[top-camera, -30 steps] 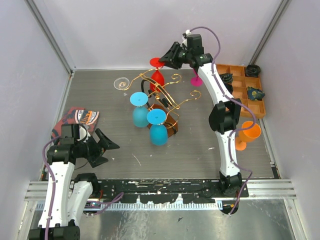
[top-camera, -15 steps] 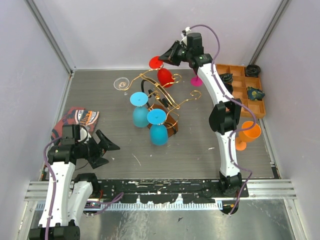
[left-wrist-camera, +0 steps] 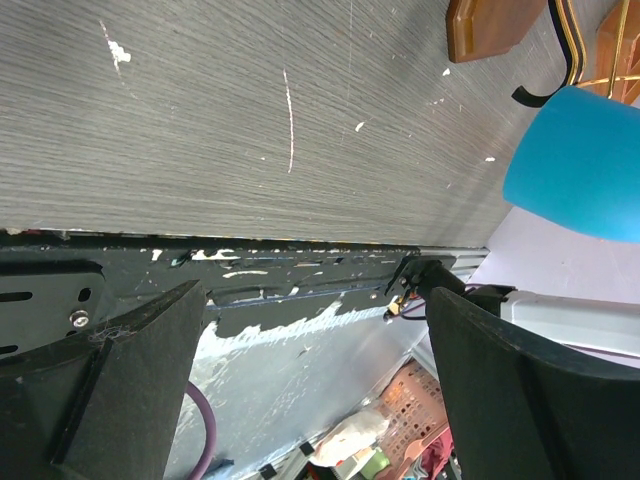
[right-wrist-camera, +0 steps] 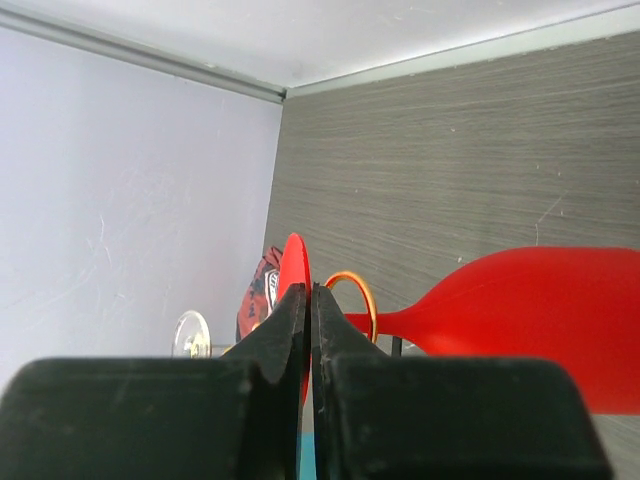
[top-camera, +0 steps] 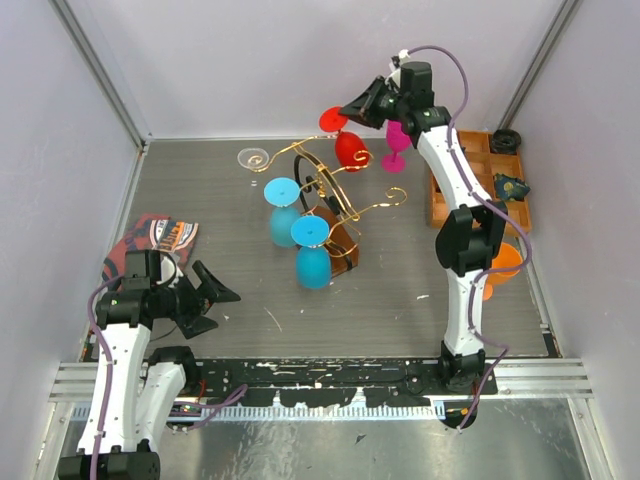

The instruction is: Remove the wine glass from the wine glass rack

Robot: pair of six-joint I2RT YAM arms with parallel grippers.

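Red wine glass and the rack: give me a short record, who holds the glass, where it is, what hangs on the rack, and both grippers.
Red wine glass: tilted, foot pinched by right gripper
Position: beside a gold curl at the far end of the rack; freed or not, cannot tell
On rack: two blue glasses and a clear one
Left gripper: open, empty

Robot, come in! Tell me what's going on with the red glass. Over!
Right gripper shut on foot of red glass. Left gripper open, low near table edge. Glass tipped sideways beside gold curl of rack. Two blue glasses hang close by.
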